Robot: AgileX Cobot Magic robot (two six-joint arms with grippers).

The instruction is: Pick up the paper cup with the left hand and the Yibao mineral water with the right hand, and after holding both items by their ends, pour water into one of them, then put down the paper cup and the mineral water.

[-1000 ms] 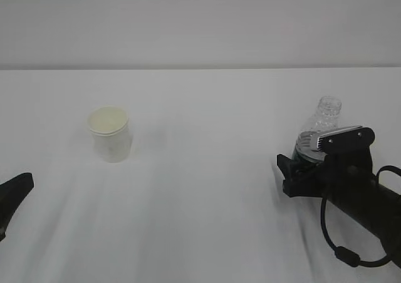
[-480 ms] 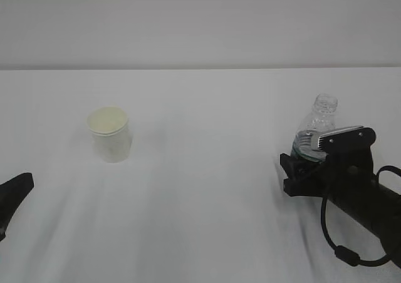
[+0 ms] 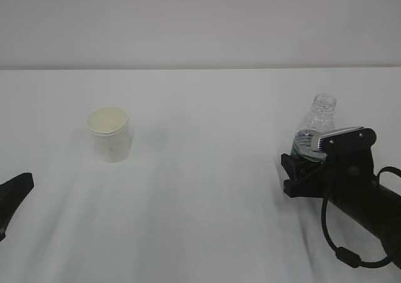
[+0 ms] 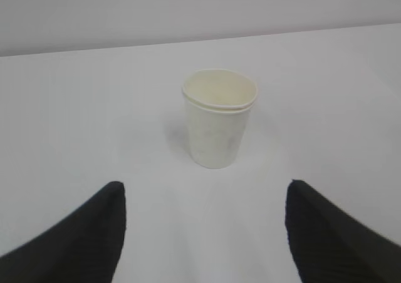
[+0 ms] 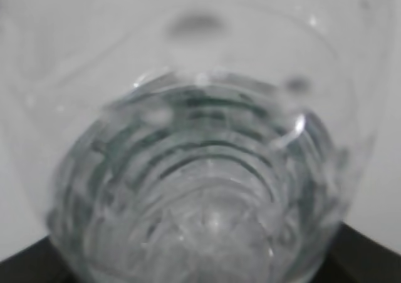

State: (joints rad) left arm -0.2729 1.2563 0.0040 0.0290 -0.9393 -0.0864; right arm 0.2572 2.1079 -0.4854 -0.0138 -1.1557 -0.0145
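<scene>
Nearest to me, my left gripper stands wide open and low over the white table, with nothing between its fingers. The paper cup sits upright ahead of it, apart, with a clear path to it.

On the right, my right gripper surrounds the lower body of the water bottle. The jaws grip it. The right wrist view is filled by the ribbed bottle, blurred.

Compared with a second ago, the bottle leans less and its neck stands nearer upright. The cup has not moved.
</scene>
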